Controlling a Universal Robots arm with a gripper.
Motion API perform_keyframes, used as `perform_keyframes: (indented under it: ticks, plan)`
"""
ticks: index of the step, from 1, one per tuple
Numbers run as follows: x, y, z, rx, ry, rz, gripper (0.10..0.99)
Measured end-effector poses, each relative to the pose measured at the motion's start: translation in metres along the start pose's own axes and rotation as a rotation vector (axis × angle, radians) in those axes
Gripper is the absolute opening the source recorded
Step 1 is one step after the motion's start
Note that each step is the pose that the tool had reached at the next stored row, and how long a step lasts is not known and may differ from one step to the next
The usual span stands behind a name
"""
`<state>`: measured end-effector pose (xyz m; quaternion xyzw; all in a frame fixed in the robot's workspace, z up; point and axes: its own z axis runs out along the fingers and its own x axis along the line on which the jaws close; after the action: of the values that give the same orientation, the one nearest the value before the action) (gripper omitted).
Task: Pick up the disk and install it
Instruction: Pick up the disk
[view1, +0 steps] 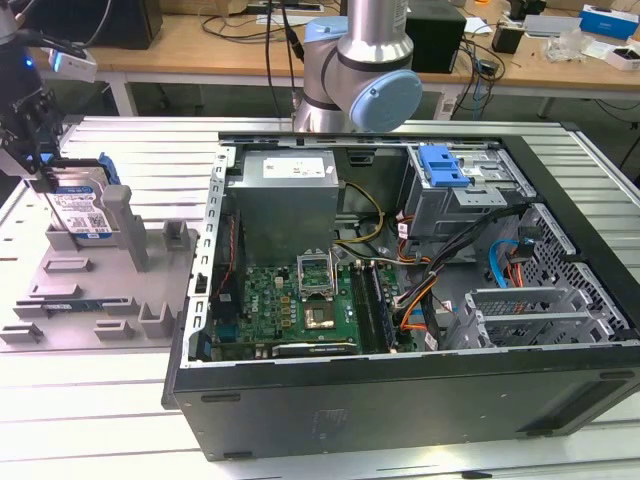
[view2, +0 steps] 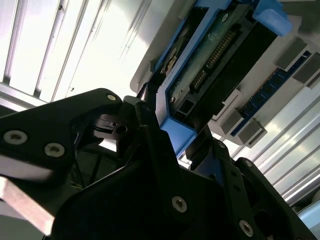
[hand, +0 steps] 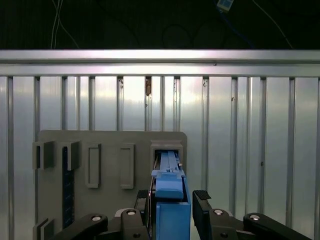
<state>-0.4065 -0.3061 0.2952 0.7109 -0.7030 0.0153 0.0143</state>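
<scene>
Gripper at the disk, upper left of the exterior view

The gripper stood over the disk, which sat upright on its edge in a slot of the grey holder, well apart from the open computer case at centre and right. In the first wrist view the gripper straddled the disk closely. Whether it clamped the disk could not be told.

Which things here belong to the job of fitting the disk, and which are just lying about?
Job in hand: disk; gripper at the disk; grey holder; open computer case; its drive cage.
Lying about: black box, blue box and cables on the wooden desk behind.
</scene>
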Motion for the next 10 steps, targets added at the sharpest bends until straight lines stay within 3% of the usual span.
perform_keyframes:
  ticks: [9,10]
  plan:
    - [0.0000,0.0000,0.0000,0.000,0.0000,0.001,0.467]
    - [0.0000,0.0000,0.0000,0.000,0.0000,0.002,0.392]
